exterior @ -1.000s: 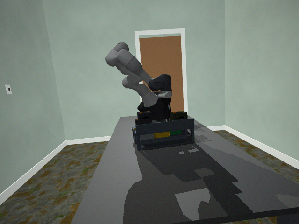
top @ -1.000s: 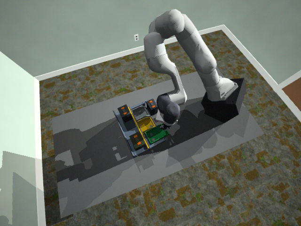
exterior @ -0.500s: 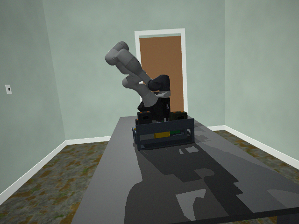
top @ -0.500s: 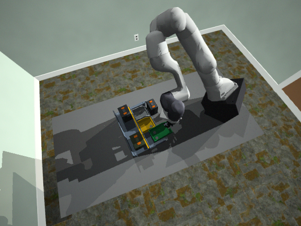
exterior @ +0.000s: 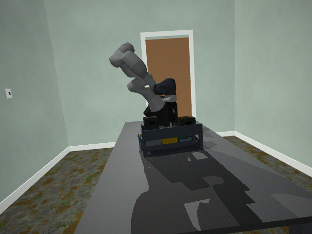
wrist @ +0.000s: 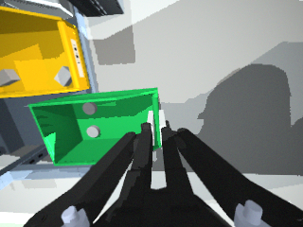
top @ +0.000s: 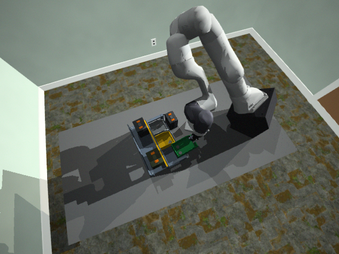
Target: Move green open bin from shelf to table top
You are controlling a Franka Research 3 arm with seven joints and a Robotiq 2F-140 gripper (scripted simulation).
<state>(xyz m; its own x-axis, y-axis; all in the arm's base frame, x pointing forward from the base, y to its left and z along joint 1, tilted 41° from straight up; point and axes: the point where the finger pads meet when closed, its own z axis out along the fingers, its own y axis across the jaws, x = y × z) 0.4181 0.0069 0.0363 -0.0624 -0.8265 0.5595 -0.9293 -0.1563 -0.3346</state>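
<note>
black two-finger gripper (top: 194, 137) (wrist: 156, 117) pinching the front wall of the green open bin (top: 184, 146) (wrist: 97, 128), which juts from the blue-grey metal shelf (top: 136, 142) (exterior: 172, 132), two grey round parts (wrist: 91, 120) inside

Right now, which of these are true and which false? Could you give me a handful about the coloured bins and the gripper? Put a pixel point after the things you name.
1. The black two-fingered gripper (top: 194, 137) (wrist: 156, 117) is shut on the front wall of the green open bin (top: 184, 146) (wrist: 111, 120). True.
2. The green open bin contains no parts. False: two small grey round parts lie in it.
3. The yellow open bin (top: 164, 140) (exterior: 168, 140) (wrist: 35, 61) holds grey parts. True.
4. The green bin stands alone, far from the blue-grey metal shelf (exterior: 171, 131). False: it is beside the yellow bin, partly over the shelf.
</note>
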